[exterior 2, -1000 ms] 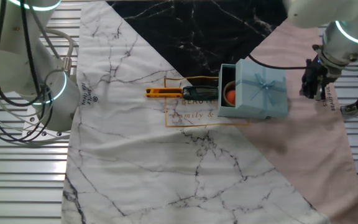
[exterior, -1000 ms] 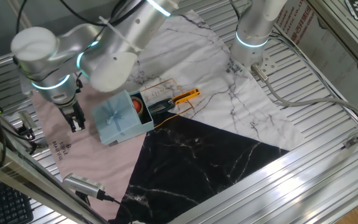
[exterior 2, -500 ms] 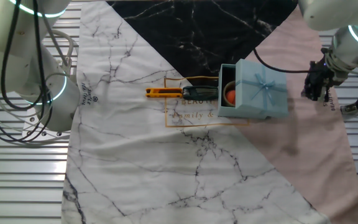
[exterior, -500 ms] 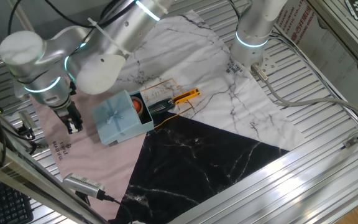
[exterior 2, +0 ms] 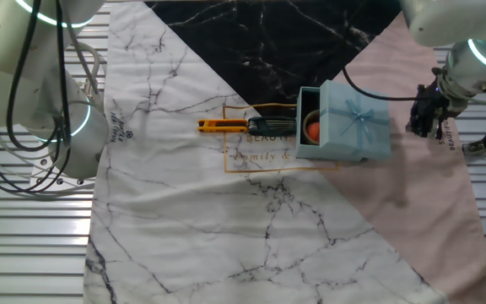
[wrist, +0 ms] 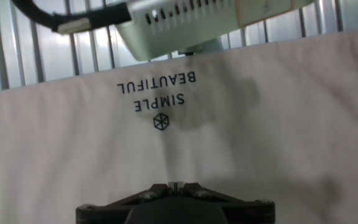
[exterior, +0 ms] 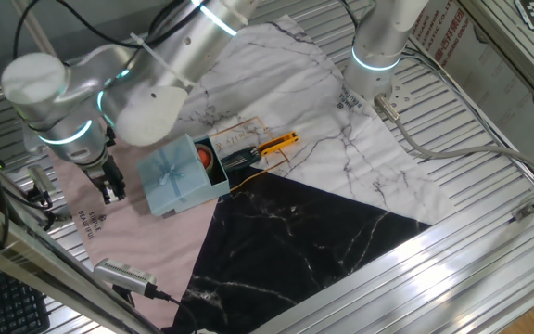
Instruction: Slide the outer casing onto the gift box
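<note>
The pale blue outer casing (exterior: 171,176) with its ribbon bow lies on the pink cloth and partly covers the gift box. The box's dark teal end and orange-red round piece (exterior: 209,158) stick out on the side away from my gripper. The casing (exterior 2: 357,122) and the box (exterior 2: 310,128) also show in the other fixed view. My gripper (exterior: 112,190) hangs low over the pink cloth beside the casing's closed end, a short gap apart. It also shows in the other fixed view (exterior 2: 425,127). In the hand view the fingertips (wrist: 174,185) are pressed together, holding nothing.
A black tool with a yellow-orange handle (exterior: 265,146) lies just beyond the gift box's open end. A pale device with a cable (wrist: 179,18) lies on the metal slats past the cloth's edge, near the "SIMPLE BEAUTIFUL" print (wrist: 160,93). A second arm's base (exterior: 378,56) stands at the back.
The arm's upper joints swung away from the casing. The gripper shifted only slightly beside it and stayed shut. The casing and box have not moved.
</note>
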`<state>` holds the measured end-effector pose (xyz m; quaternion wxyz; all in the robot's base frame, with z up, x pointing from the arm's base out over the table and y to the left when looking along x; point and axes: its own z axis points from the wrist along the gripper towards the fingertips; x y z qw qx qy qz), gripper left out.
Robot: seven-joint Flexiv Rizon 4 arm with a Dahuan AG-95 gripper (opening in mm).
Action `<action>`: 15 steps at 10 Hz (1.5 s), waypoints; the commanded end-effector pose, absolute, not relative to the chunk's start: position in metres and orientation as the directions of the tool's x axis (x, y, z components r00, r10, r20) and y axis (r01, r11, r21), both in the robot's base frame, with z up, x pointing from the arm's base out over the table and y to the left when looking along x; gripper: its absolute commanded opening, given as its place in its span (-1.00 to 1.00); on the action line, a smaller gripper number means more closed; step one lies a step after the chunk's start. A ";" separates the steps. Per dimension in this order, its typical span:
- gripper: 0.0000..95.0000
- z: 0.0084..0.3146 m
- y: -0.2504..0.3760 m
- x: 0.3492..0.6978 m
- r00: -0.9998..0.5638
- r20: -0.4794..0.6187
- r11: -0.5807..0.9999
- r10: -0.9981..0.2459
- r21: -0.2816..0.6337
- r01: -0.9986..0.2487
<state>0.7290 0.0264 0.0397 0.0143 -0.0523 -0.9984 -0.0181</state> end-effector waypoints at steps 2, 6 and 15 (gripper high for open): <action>-1.00 0.037 0.027 0.728 -0.992 0.055 0.993 0.112 0.034 0.114; -1.00 0.029 0.026 0.724 -0.990 0.087 0.993 0.110 0.031 0.113; -1.00 0.020 0.025 0.718 -0.980 0.157 0.992 0.119 0.025 0.124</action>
